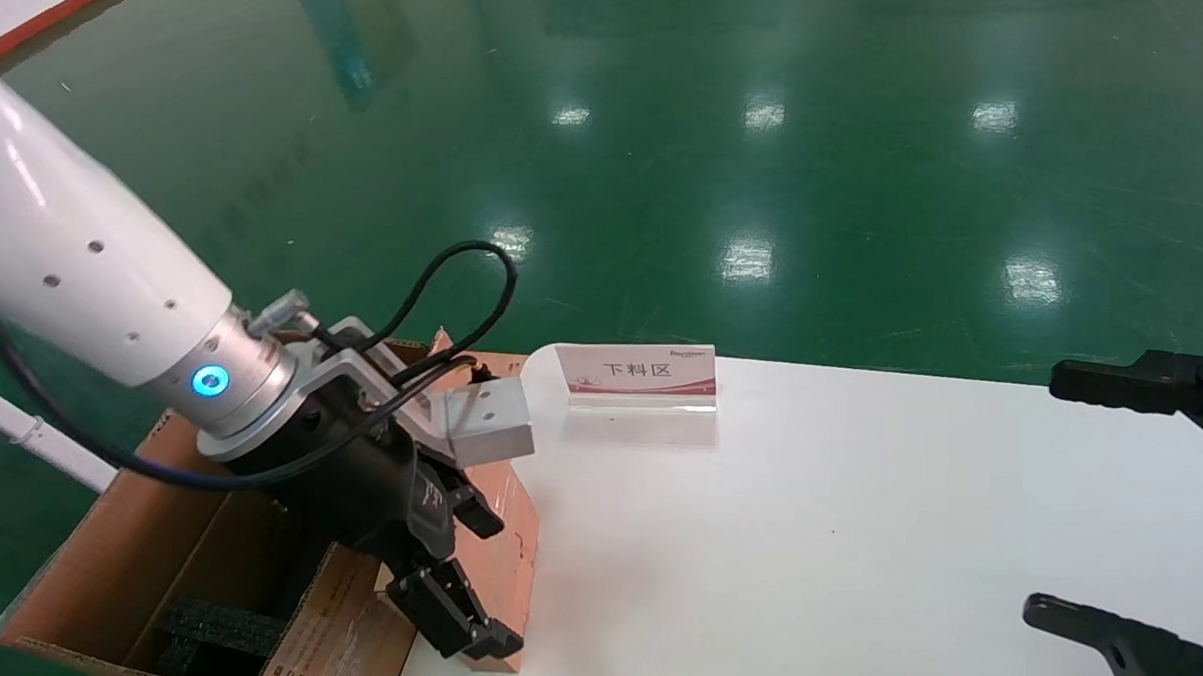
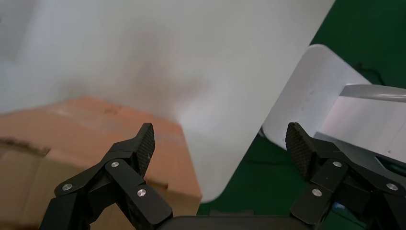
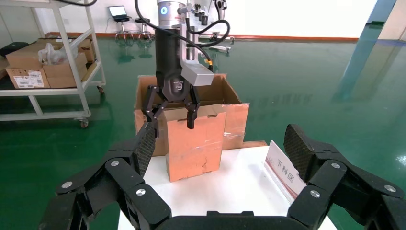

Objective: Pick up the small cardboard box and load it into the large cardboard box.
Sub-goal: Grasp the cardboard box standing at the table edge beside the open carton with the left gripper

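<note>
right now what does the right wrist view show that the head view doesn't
Only the right wrist view: a shelf cart behind. Only the head view: black foam inside the large cardboard box. Both: the small cardboard box, the left gripper with open fingers, the sign, the table.

I see bright overhead lighting; lamps glare as white patches on the glossy green floor (image 1: 756, 172). The white table (image 1: 818, 531) is near washed out, shadows soft. The left wrist view is hazy; its box (image 2: 86, 139) edge looks blurred, possibly out of focus.
</note>
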